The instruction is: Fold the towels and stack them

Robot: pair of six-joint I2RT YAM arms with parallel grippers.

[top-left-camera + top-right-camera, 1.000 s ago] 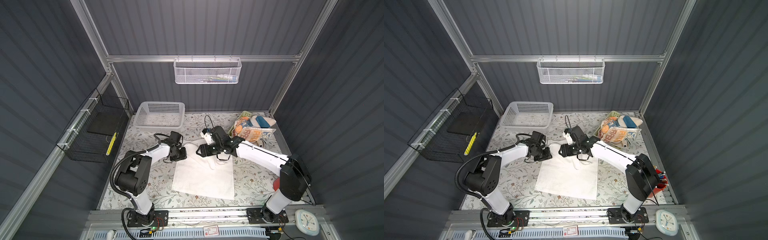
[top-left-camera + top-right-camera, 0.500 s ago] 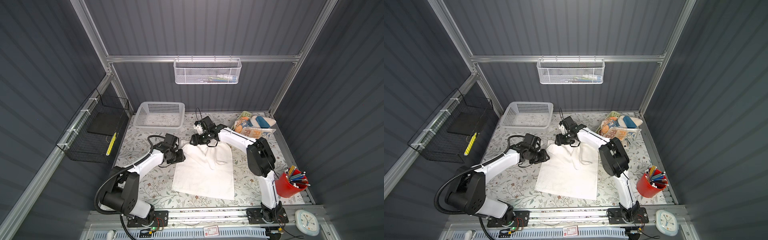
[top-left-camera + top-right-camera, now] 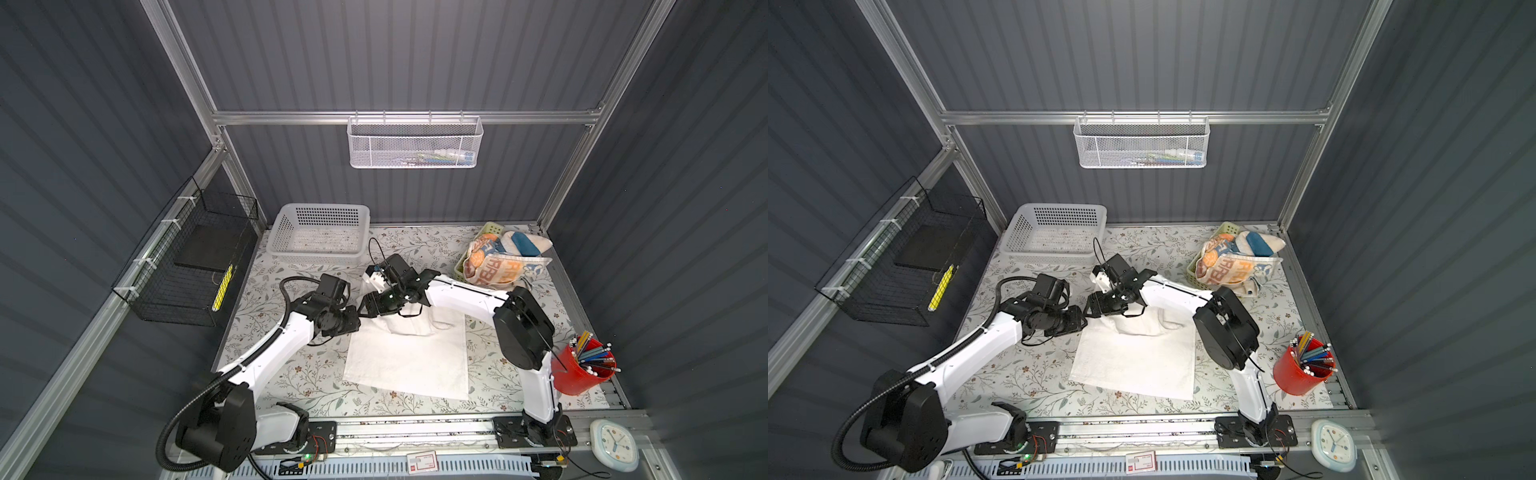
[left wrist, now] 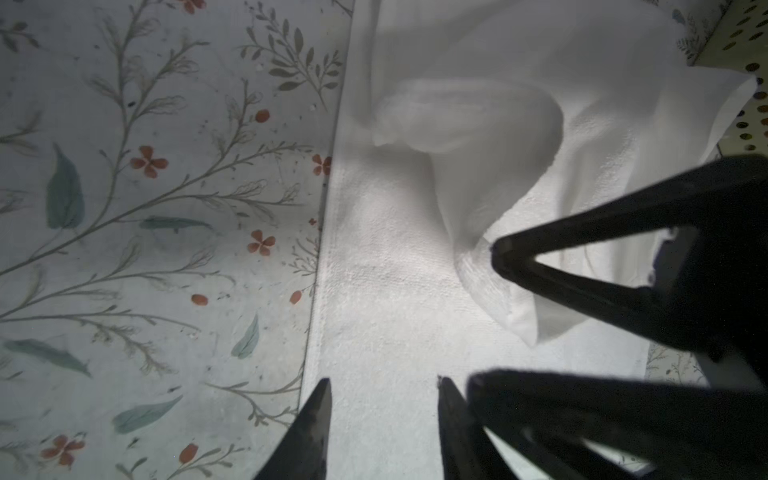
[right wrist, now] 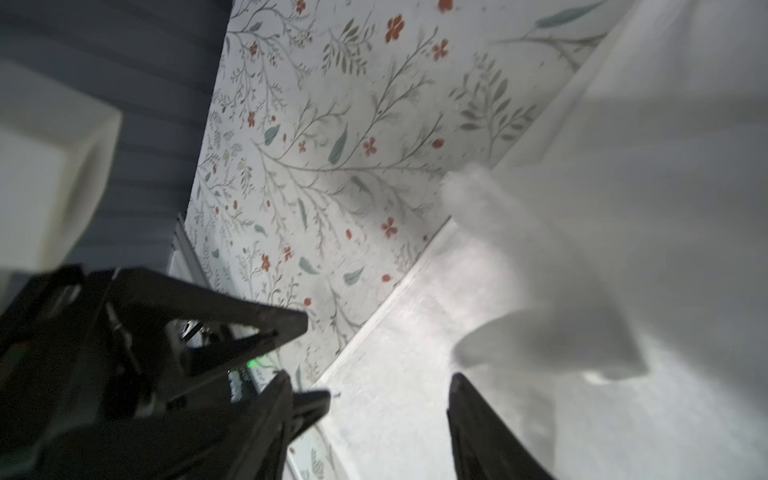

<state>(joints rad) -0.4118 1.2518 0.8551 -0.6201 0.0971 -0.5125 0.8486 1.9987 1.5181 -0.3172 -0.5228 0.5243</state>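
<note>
No towel has been folded or stacked yet. The white towel [image 3: 407,361] is spread beneath the left gripper [image 4: 383,380] and right gripper [image 5: 370,376], one edge flopped loosely over just ahead of them, so the first fold is judged barely begun. Both jaws are seen parted and empty. The printed towels [image 3: 500,259] are heaped well apart, on the right gripper's side.
</note>
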